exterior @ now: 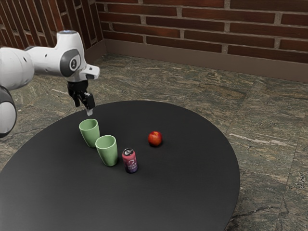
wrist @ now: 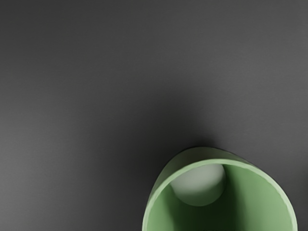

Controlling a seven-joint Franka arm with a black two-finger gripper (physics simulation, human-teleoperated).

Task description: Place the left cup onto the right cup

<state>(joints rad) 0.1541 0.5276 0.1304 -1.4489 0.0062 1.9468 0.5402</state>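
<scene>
Two light green cups stand upright, side by side, on the round black table (exterior: 183, 192). The left cup (exterior: 89, 132) is nearer the arm, and the right cup (exterior: 107, 150) stands just in front of it, toward the exterior view's right. My gripper (exterior: 83, 109) hangs a little above the left cup's rim, its black fingers open with nothing between them. In the wrist view I look down into the open mouth of a green cup (wrist: 221, 197) just under my hand, on the dark tabletop (wrist: 96, 86).
A purple soda can (exterior: 130, 160) stands right beside the right cup. A red apple (exterior: 155, 138) lies farther toward the exterior view's right. Beyond the table's edge are a stone floor and a brick wall (exterior: 202, 24).
</scene>
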